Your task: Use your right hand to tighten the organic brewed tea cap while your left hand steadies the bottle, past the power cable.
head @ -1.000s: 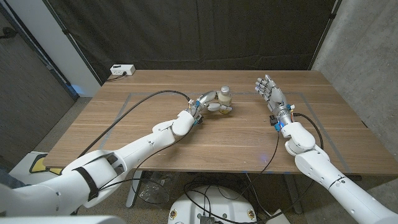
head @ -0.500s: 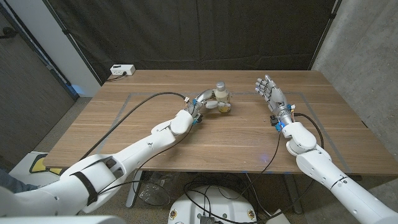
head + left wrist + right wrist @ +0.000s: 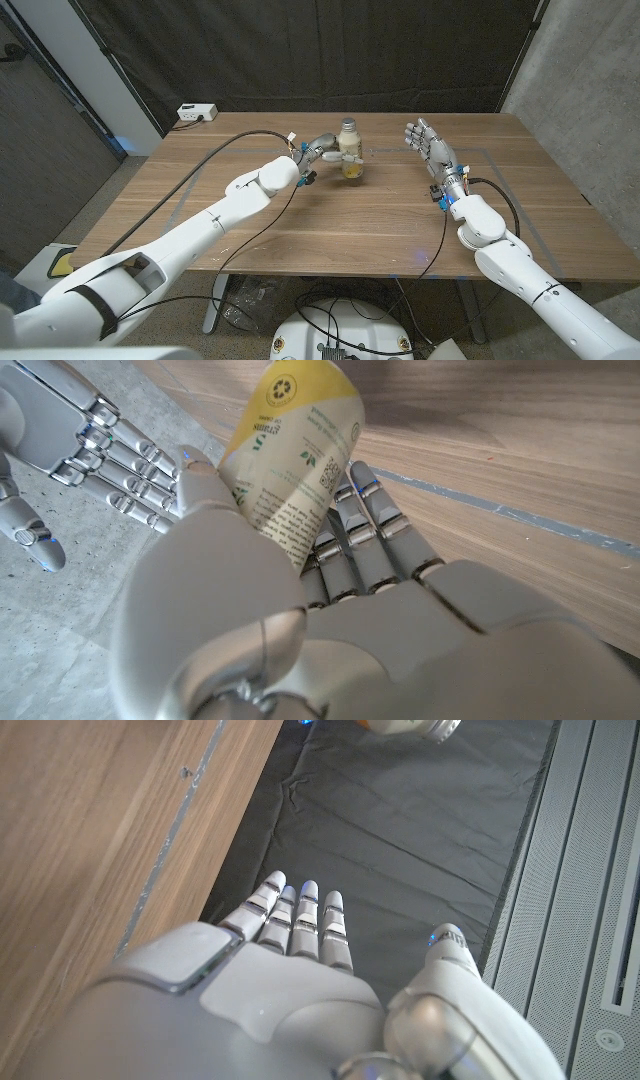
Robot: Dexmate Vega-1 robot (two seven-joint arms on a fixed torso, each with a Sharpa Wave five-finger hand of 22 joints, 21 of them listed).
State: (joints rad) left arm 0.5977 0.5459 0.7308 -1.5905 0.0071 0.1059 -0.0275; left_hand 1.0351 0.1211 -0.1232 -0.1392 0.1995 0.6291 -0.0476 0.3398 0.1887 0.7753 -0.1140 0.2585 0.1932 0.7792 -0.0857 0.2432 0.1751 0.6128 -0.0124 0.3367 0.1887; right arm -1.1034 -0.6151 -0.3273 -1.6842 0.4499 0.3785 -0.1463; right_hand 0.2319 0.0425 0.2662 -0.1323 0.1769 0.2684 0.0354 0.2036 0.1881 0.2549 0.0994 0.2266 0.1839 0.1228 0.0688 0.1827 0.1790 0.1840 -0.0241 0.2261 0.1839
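The left hand (image 3: 326, 148) gripped the tea bottle (image 3: 349, 150) at its lower body, its fingers wrapped around the yellow and white label, and the bottle was held upright above the wooden surface (image 3: 340, 215), toward the far edge and a little left of the middle. The bottle's pale cap (image 3: 348, 124) sat on top, above the hand and untouched. In the left wrist view the fingers (image 3: 352, 540) curled around the label of the bottle (image 3: 290, 455), with the thumb pressed on the other side. The right hand (image 3: 429, 147) was held up above the surface to the right of the bottle, well apart from it, with its fingers spread and nothing in them. The right wrist view showed the palm side of that hand (image 3: 290, 970) with its fingers (image 3: 300, 920) straight and apart, against a dark curtain beyond the edge of the surface. A black cable (image 3: 225, 155) ran along the left arm across the left part of the surface. A white power strip (image 3: 196, 113) lay at the far left corner.
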